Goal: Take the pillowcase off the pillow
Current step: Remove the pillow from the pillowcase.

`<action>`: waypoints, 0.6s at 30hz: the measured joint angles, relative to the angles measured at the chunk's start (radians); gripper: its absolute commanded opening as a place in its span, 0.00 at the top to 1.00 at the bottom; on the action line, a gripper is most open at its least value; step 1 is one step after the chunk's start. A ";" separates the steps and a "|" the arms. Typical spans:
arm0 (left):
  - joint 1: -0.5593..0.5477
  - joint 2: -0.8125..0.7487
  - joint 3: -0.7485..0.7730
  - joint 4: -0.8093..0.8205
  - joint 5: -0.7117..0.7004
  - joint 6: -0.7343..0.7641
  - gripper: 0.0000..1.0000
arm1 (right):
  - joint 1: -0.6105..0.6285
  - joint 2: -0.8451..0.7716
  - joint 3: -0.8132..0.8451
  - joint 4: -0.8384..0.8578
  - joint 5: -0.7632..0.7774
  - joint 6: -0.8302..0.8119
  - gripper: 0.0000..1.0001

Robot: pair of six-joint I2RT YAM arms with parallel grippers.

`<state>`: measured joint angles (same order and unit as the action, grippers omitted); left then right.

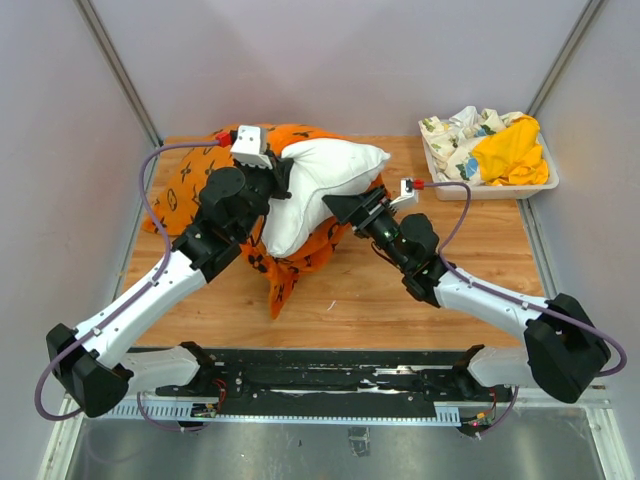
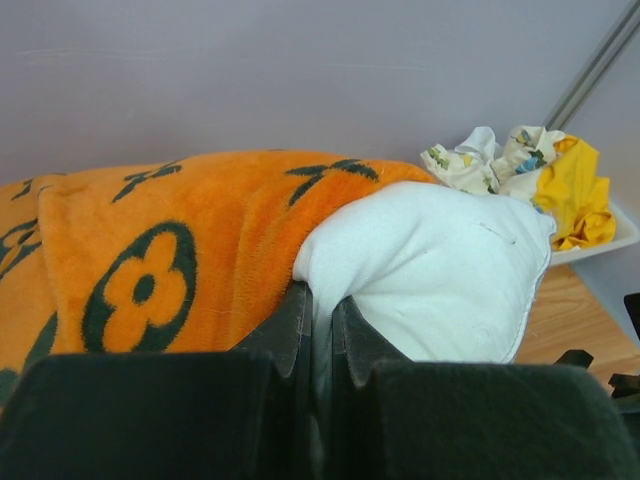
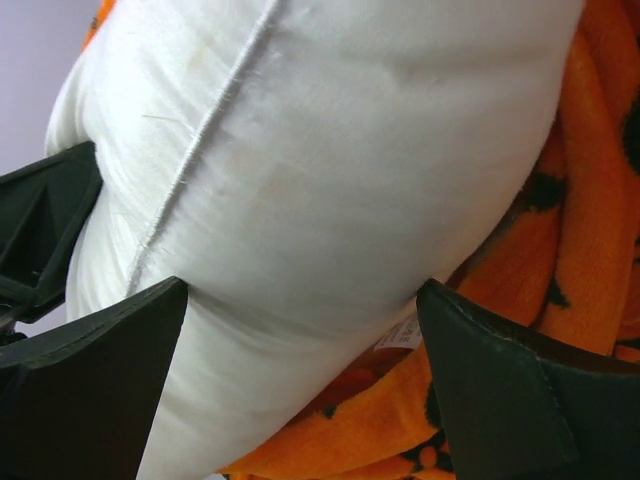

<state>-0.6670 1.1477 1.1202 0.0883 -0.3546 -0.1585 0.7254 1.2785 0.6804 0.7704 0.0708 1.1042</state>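
Orange case (image 1: 185,190) lies crumpled in the upper middle of the top view, on the table (image 1: 420,300). The white pillow (image 1: 325,185) bulges out of its right side, roughly half bared. Left gripper (image 1: 283,180) sits at the pillow's left edge, where it meets the case. Right gripper (image 1: 345,208) noses in from the lower right. One tray (image 1: 548,183) of other cloths stands well apart at upper right.

Left wrist view: the jaws are pressed together with a sliver of white pinched between them, so this gripper holds the pillow (image 2: 440,270), just beside the case (image 2: 200,250).

Right wrist view: the jaws are spread wide and grip nothing, fingers (image 3: 100,380) either side of the pillow (image 3: 330,170). Whether they press it I cannot tell. Case (image 3: 560,260) folds show at lower right.

Both things look soft and light. The pillow will squash and spring back, so a pinch catches only a fold of its shell and may slip; its seamed edge seems the firmer hold. The plush case should drape, bunch and drag, and is probably best taken at its open hem beside the pillow, then pulled away
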 measured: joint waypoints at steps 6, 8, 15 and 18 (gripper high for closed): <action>0.000 0.005 0.000 0.006 0.002 -0.006 1.00 | -0.002 0.006 0.034 0.056 -0.003 -0.043 0.02; 0.000 0.006 0.000 0.013 0.002 -0.010 1.00 | -0.002 0.015 0.037 0.090 -0.008 -0.064 0.02; 0.004 0.039 0.000 0.034 0.042 -0.049 1.00 | -0.003 0.083 0.084 0.148 -0.018 -0.092 0.02; 0.005 0.067 -0.002 0.044 0.069 -0.070 1.00 | -0.005 0.094 0.095 0.151 -0.012 -0.100 0.02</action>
<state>-0.6624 1.2144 1.1187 0.1326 -0.2855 -0.2287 0.7204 1.3724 0.7753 0.9215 0.0586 1.0046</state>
